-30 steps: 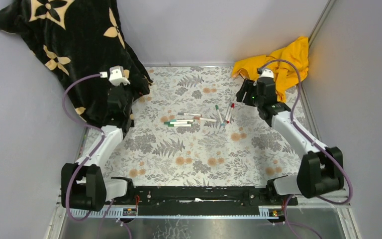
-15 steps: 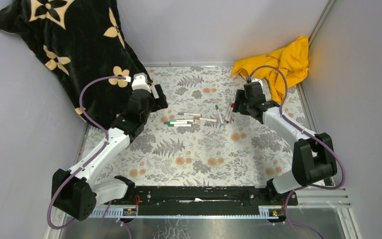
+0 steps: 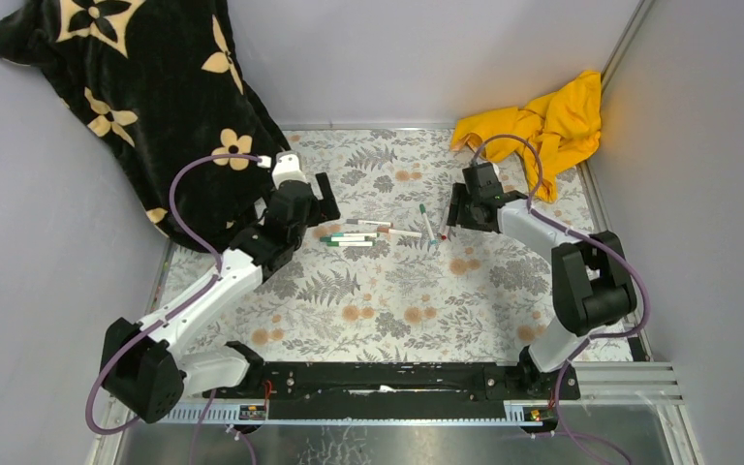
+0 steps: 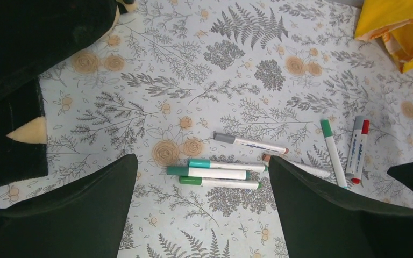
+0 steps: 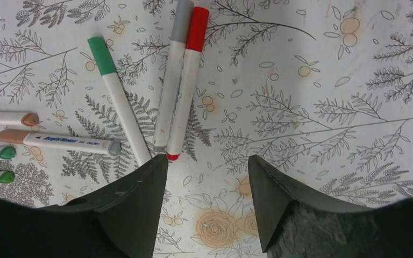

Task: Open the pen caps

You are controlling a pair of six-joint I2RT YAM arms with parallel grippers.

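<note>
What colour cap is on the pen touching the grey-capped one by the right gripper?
Red cap; it shows best in the right wrist view.

Left tool: swung off black blanket toward green pen caps | Right tool: drawn from yellow cloth to red pen cap, apparently lower.

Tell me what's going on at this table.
Two robot arms are set to uncap markers lying on a floral table cover. The left gripper hovers by three green-capped markers, jaws open and empty. The right gripper, also open and empty, hangs just short of the red-capped marker and the grey-capped one beside it. The pen caps in view are all on.
</note>
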